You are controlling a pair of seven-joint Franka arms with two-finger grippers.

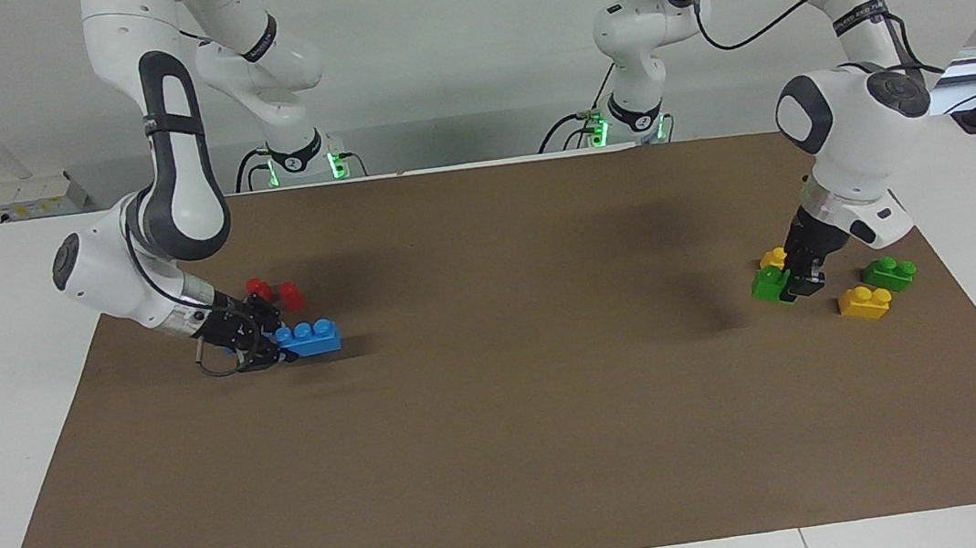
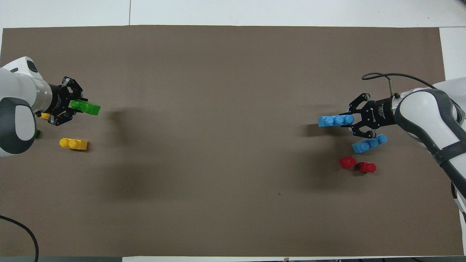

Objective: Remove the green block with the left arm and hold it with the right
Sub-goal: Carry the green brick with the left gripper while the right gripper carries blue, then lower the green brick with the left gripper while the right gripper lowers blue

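The facing view shows the green block (image 1: 767,283) gripped by the closed fingers of the left gripper (image 1: 797,283), low over the mat (image 1: 509,455) at the left arm's end of the table, just beside a yellow brick (image 1: 774,258). I judge this block is light, hard and stiff plastic with smooth sides, so it may slip; the best hold is across its two flat long sides, below the studs, as the fingers seem to do now. Counting from the robots outward: two red pieces (image 2: 357,164), then two blue bricks, one lying on the mat (image 2: 369,143) and one (image 1: 308,337) gripped in the closed right gripper (image 1: 262,347) at the right arm's end. There are two green blocks, the held one and another (image 1: 889,272) on the mat, and two yellow bricks; the second yellow one (image 1: 864,302) lies farthest from the robots.
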